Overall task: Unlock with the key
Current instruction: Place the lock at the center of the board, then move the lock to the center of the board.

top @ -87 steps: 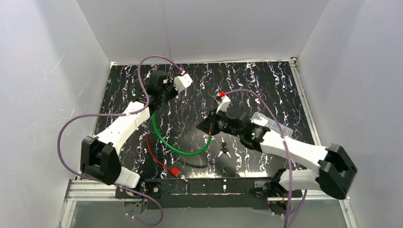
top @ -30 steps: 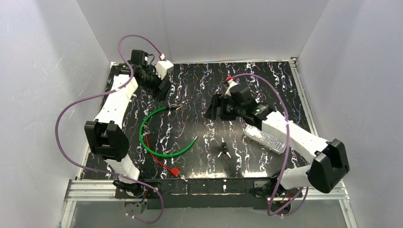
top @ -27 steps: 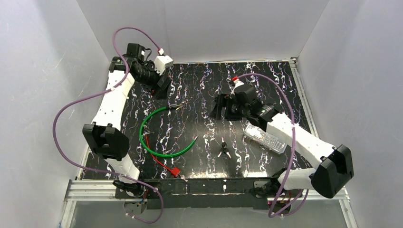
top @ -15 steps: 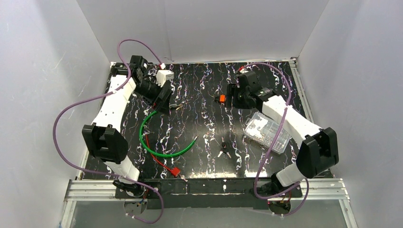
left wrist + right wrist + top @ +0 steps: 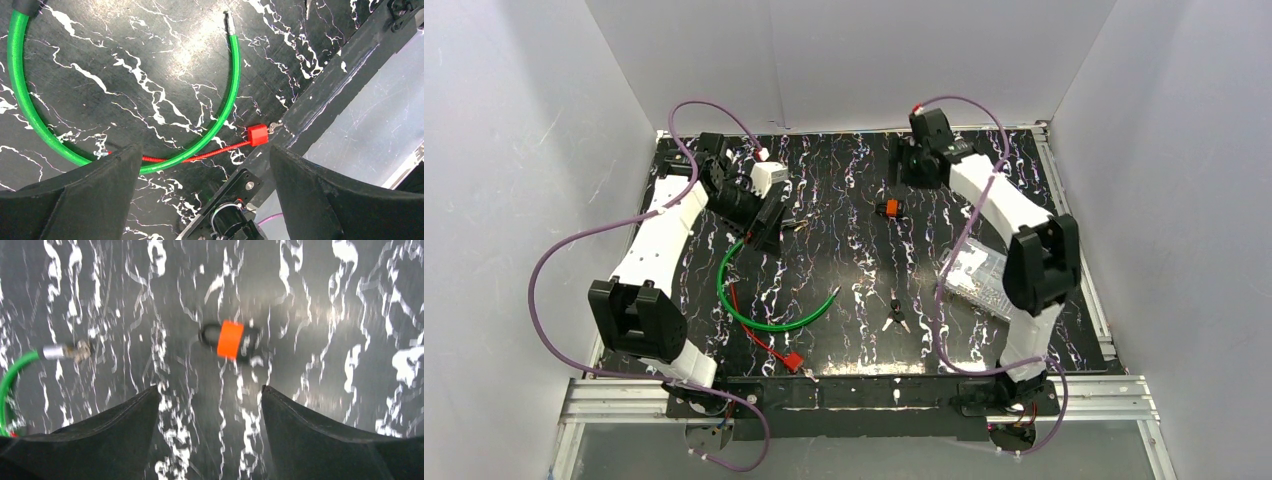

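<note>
Keys (image 5: 896, 318): are lying flat on the black marbled table (image 5: 854, 260), in the lower centre of the top view, well apart from both grippers, with nothing touching them.

Lock (image 5: 889, 207): a small black body with an orange band, is lying on its side in the upper centre of the top view, above the keys. In the right wrist view it is sitting just above the middle of the frame, beyond the fingertips and touching neither finger.

Right gripper (image 5: 210, 435): is hanging at the upper centre of the top view, near the back edge of the table. Its jaws are standing wide apart, showing only bare table between them and gripping nothing.

Left gripper (image 5: 205, 200): is hovering in the upper left part of the top view, over one end of the green cable. Its jaws are gaping wide and holding nothing.

Green cable (image 5: 235, 100): is curving in an open loop across the left centre of the top view. One metal-tipped end is showing at the left edge of the right wrist view, well apart from the lock.

Red cord (image 5: 200, 156): is crossing the green loop and ending at a red block (image 5: 258, 135), which is lying just beside the table's near edge.

Clear box (image 5: 979, 280): is sitting at the right centre of the top view, partly hidden by the right arm.
</note>
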`<state>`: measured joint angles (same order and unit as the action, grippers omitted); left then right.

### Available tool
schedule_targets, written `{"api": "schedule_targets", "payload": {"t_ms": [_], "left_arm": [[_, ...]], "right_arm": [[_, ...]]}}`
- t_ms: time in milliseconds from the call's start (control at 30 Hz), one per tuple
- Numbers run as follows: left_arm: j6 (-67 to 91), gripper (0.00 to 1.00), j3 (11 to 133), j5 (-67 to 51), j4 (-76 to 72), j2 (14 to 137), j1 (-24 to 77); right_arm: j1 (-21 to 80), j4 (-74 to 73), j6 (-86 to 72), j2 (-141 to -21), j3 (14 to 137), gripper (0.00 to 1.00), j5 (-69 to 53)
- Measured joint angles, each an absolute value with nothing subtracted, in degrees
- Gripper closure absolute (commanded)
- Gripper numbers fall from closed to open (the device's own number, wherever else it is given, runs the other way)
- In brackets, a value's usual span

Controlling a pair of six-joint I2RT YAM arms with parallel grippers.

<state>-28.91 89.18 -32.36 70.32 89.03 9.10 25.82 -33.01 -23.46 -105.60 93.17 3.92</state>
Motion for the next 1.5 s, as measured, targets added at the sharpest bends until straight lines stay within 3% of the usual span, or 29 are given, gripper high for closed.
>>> {"api": "schedule_targets", "payload": {"t_ms": [200, 467, 767, 1100, 1400, 1500], "left_arm": [[-29.13, 0.02, 88.88, -32.12, 70.35, 89.01, 9.3], [-30.32, 0.02, 90.41, -30.62, 71.61, 90.63, 9.34], [-29.43, 0.02, 93.07, -30.44, 70.4, 91.83, 9.88], [-27.86, 0.02, 91.74, -29.93, 65.82, 91.61, 10.26], [-27.68, 0.02, 88.31, -28.58, 62.92, 86.53, 10.26], [-27.74, 0.02, 88.29, -28.24, 62.49, 84.7, 10.26]], "right_arm": [[24.37, -33.01, -23.19, -119.06, 108.46, 0.22, 5.24], [24.08, -34.23, -23.39, -128.06, 110.37, 0.22, 9.1], [24.05, -36.58, -22.4, -132.12, 116.53, 0.24, 10.15], [24.08, -39.44, -22.76, -132.86, 115.96, 0.32, 6.15], [24.14, -39.55, -22.74, -132.86, 112.62, 0.32, 4.32], [24.18, -39.57, -22.74, -132.86, 112.17, 0.38, 4.19]]}}
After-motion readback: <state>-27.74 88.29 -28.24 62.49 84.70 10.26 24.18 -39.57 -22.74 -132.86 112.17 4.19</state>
